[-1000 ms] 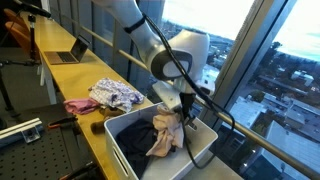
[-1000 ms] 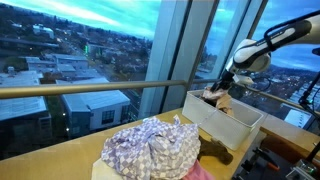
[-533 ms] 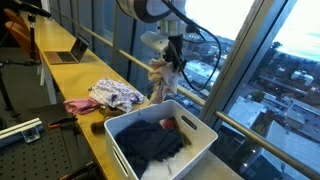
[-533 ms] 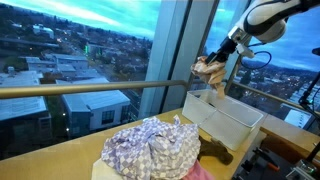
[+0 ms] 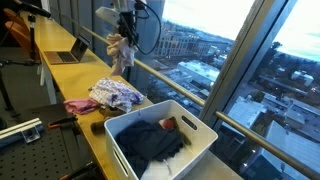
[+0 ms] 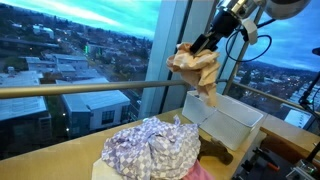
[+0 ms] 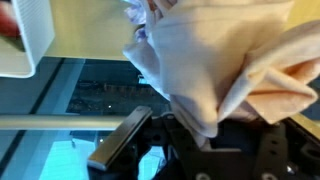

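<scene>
item: beige cloth (image 5: 122,52), crumpled, hanging in the air from the gripper (image 5: 124,36), whose jaws are pinched together on the cloth's upper folds. position: high over the wooden table (image 5: 92,132) and well clear of it, roughly above the floral cloth (image 5: 118,95), which lies in a heap on the tabletop. in an exterior view the beige cloth (image 6: 197,68) hangs before the window glass, its lower end trailing down towards the near end of the white bin (image 6: 240,122) without touching it. wrist view: the beige cloth (image 7: 225,60) fills most of the frame, bunched against the dark gripper body, with one finger (image 7: 120,140) showing beside it; a corner of the white bin lies at the upper edge. nearby stock: a pink cloth (image 5: 78,105) just beside the floral cloth; the white bin at the table's near end, holding dark clothes (image 5: 150,148) with a small red patch among them; a laptop (image 5: 68,55) open farther along the table, well apart from the rest.
</scene>
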Tool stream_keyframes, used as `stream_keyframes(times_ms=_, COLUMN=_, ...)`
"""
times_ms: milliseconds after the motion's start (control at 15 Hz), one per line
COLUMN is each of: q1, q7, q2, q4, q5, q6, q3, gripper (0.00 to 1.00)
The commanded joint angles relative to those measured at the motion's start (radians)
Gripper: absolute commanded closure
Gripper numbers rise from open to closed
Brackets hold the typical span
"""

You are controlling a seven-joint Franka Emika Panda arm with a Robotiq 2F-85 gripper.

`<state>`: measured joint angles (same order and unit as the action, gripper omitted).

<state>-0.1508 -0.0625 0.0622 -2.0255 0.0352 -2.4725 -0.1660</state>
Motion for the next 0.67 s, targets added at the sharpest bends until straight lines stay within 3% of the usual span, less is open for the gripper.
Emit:
stream_keyframes(times_ms=0, q1=-0.095, q7=-0.152, q2=0.002, q4=-0.054, q5=-0.05, q6=-0.005, q3=-0.068, gripper=0.74)
stream_keyframes(times_ms=267, q1=-0.145, q7=-0.226, q2=0.014, q4=-0.064, q5=-0.073, q6=0.01, q3=-0.094, gripper=0.46)
stream_keyframes(times_ms=600, q1=-0.043, q7=-0.137, q2=-0.035, q4=-0.074, q5=-0.04, q6=0.015, q3=-0.005, gripper=0.1)
